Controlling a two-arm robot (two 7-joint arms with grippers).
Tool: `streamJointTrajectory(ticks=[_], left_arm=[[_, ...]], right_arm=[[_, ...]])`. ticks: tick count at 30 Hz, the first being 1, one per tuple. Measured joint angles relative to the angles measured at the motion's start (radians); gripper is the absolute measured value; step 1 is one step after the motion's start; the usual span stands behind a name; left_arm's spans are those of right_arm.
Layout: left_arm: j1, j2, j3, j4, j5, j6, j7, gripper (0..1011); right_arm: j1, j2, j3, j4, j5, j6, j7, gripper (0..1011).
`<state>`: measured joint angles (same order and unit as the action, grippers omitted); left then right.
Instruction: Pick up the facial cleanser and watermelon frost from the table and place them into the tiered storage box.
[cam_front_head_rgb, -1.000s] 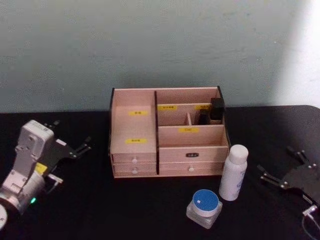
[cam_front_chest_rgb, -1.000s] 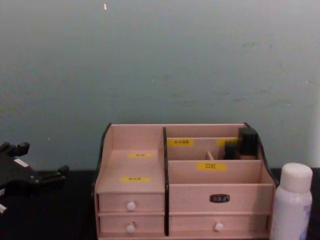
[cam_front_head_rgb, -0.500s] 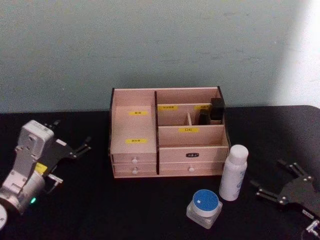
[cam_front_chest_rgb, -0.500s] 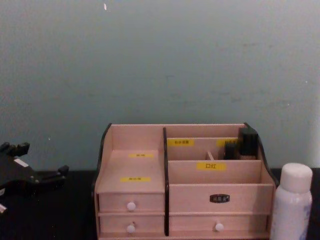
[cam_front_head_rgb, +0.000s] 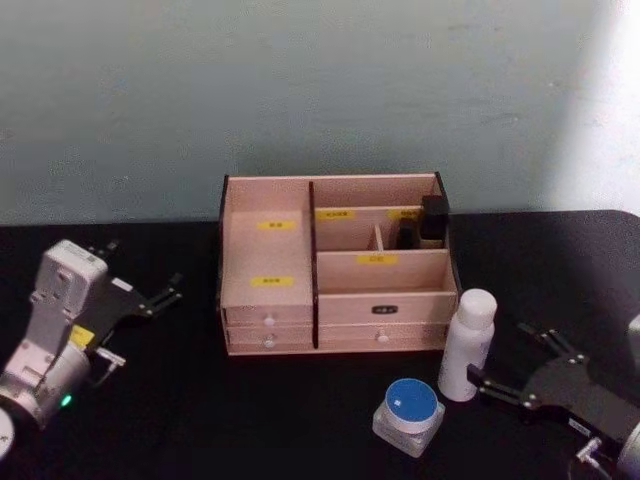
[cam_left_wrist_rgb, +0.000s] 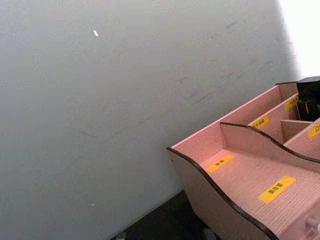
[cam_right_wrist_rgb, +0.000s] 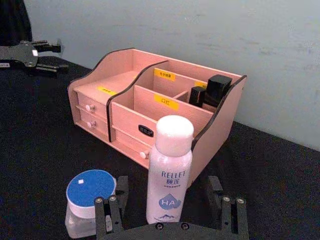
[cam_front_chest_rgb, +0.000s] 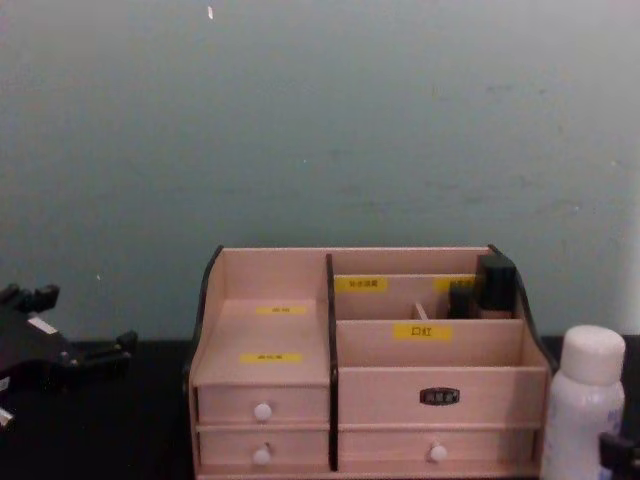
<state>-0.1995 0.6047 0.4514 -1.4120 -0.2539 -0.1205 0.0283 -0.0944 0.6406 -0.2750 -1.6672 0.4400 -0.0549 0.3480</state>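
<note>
A black table (cam_front_head_rgb: 300, 430) carries the tiered storage box (cam_front_head_rgb: 385, 310) at its centre, drawers shut and stepped compartments open upward, ready to be loaded from above; the left gripper (cam_front_head_rgb: 138, 270) lies parked at the box's 9 o'clock, fingers spread and holding nothing, well apart from the work; the right gripper (cam_front_head_rgb: 502, 355) sits low at the box's 4 o'clock, fingers parted and empty, lined up on the white bottle (cam_front_head_rgb: 467, 345), probably the facial cleanser, which stands upright just off the box's front right corner; the near fingertip is just beside the bottle's middle, suggesting a side grasp is being set up; a blue-lidded jar (cam_front_head_rgb: 410, 415), perhaps the watermelon frost, rests on the table at the bottle's 7 o'clock; small dark containers (cam_front_head_rgb: 432, 220) occupy the box's back right compartment.
</note>
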Motion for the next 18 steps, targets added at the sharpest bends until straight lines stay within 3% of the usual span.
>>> streamJointTrajectory(ticks=[18], left_arm=[[0.000, 0.000, 0.000, 0.000, 0.000, 0.000, 0.000, 1001]], right_arm=[[0.085, -0.103, -0.008, 0.088, -0.027, 0.041, 0.035, 1002]])
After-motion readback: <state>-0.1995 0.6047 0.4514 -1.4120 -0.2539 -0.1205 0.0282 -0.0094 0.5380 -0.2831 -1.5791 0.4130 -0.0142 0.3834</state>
